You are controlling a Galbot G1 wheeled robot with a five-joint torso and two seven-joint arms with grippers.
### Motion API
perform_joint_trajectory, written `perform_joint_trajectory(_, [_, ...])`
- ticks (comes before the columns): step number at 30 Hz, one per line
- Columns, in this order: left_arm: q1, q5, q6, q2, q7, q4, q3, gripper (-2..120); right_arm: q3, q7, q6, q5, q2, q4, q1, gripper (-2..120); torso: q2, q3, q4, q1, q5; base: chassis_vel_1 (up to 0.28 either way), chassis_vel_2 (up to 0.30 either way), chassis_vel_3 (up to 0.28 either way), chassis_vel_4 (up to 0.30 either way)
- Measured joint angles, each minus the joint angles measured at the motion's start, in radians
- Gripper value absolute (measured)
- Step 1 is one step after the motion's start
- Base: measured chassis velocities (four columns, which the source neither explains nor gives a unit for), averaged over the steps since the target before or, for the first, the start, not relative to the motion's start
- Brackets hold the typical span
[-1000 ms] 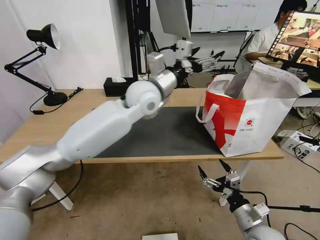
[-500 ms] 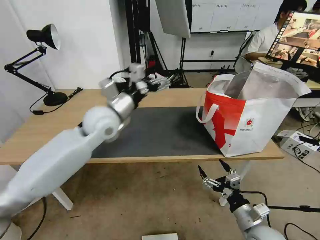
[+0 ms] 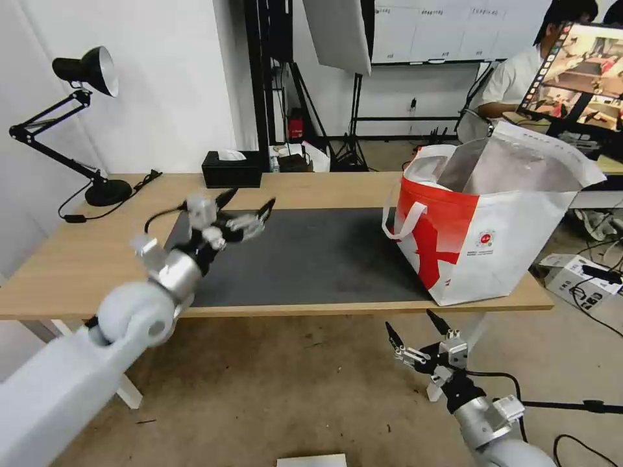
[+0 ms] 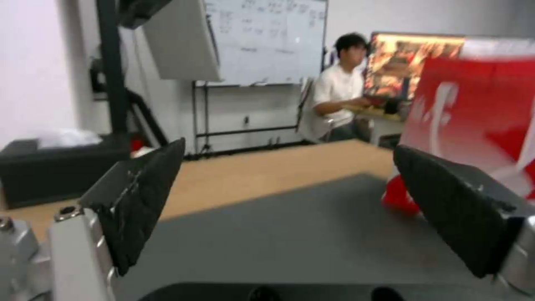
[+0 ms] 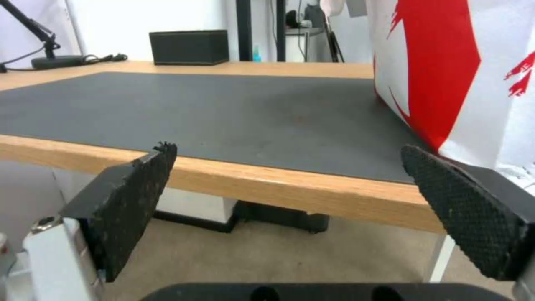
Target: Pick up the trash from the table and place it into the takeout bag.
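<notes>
The left gripper's (image 3: 245,201) fingers (image 4: 139,200) stand wide apart with nothing between them, hanging well above the left part of the dark grey mat (image 3: 311,256), the arm reaching in from the robot's left at a low angle. Seen from the left wrist, bare mat runs between the two black pads toward the red side of the takeout bag (image 4: 474,113). The right gripper (image 3: 418,331) is parked low, in front of and below the desk's (image 3: 71,253) near edge, and its fingers (image 5: 123,205) are likewise spread wide and empty; from the right wrist the desk edge and the mat stretch off toward the bag's red and white wall. The takeout bag stands upright on the right end of the desk, partly on the mat, mouth open and silver lining showing, white loop handle hanging at its left side. No bowl, tray, tissue or small clear bag lies on the mat or on the wood around it; what remains there is the black tissue box (image 3: 232,167) at the far edge and a desk lamp (image 3: 84,123) at the left end. What is inside the bag cannot be seen from here. Judging by the cleared surface and two empty grippers, the trash is most likely already in the bag and the task looks essentially finished.
</notes>
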Motion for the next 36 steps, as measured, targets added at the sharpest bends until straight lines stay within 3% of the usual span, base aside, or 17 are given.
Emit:
perform_joint_trajectory(4, [0.09, 0.087, -0.021, -0.035, -0.026, 0.026, -0.044, 100, 0.0, 0.0, 0.0, 0.0, 0.0, 0.0, 0.0, 100, 0.0, 0.0, -0.0002, 0.0, -0.0003, 0.0, 0.0, 0.0, 0.0])
perform_joint_trajectory(10, [0.267, 0.177, -0.03, -0.097, -0.075, 0.026, -0.184, 100, 0.0, 0.0, 0.0, 0.0, 0.0, 0.0, 0.0, 100, 0.0, 0.0, -0.0001, 0.0, 0.0002, 0.0, 0.0, 0.0, 0.0])
perform_joint_trajectory(22, [0.538, 0.254, -0.048, -0.187, -0.104, 0.023, -0.38, 100, 0.0, 0.0, 0.0, 0.0, 0.0, 0.0, 0.0, 100, 0.0, 0.0, 0.0, 0.0, 0.0001, 0.0, 0.0, 0.0, 0.0])
perform_joint_trajectory(36, [0.689, 0.272, -0.076, -0.274, -0.125, 0.0, -0.426, 100, 0.0, 0.0, 0.0, 0.0, 0.0, 0.0, 0.0, 100, 0.0, 0.0, 0.0, 0.0, 0.0002, 0.0, 0.0, 0.0, 0.0])
